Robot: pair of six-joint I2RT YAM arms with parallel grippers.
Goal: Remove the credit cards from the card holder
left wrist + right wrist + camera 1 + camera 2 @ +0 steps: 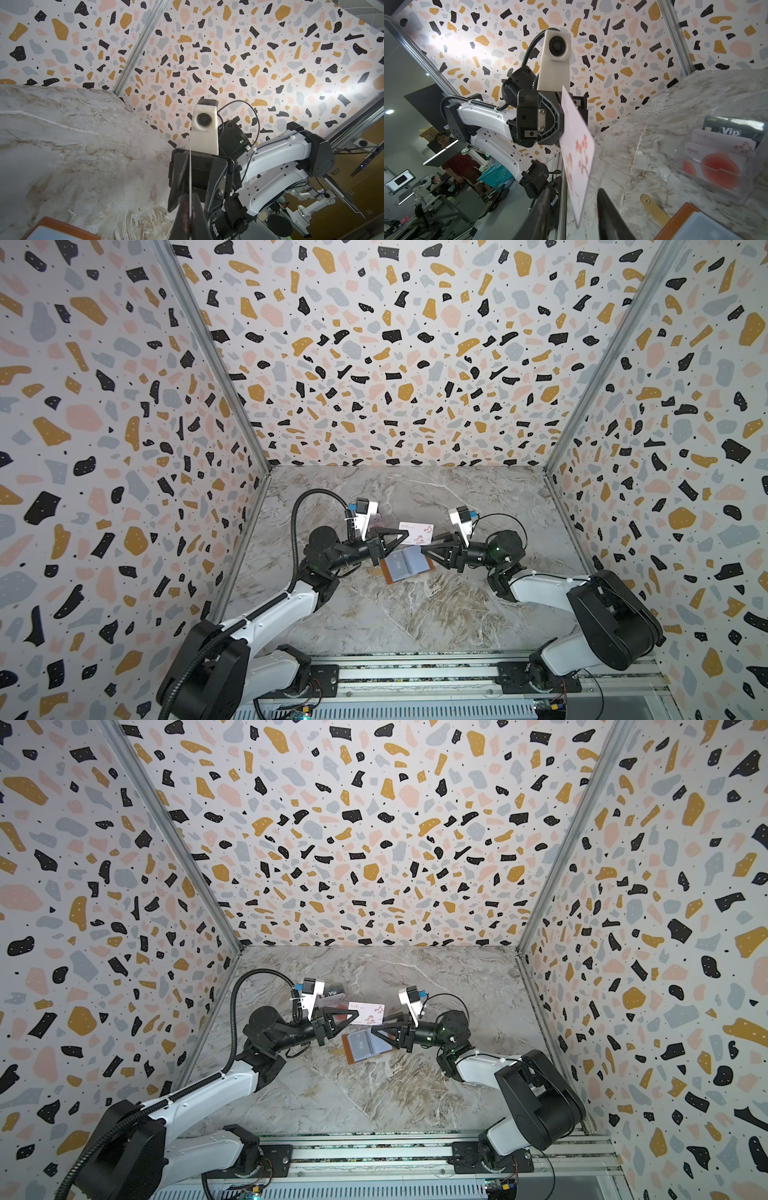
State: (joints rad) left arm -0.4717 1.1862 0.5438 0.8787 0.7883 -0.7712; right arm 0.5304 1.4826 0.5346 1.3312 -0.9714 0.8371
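Observation:
In both top views the tan card holder (405,566) (365,1046) lies open on the marble table, its bluish sleeves facing up. Just above it, my left gripper (405,534) (355,1016) is shut on a white credit card (417,532) (368,1012) with "VIP" lettering and pink blossoms. The left wrist view shows that card edge-on (190,176) between the closed fingers (197,209). My right gripper (427,549) (572,212) is open, its fingers (608,214) on either side of the card's (577,155) free corner with gaps on both sides.
A clear plastic case (720,158) beyond the holder (691,226) stands on the table with several cards in it, a dark "Vip" card (334,992) among them. The holder's snap strap (654,209) sticks out to the left. Patterned walls close three sides.

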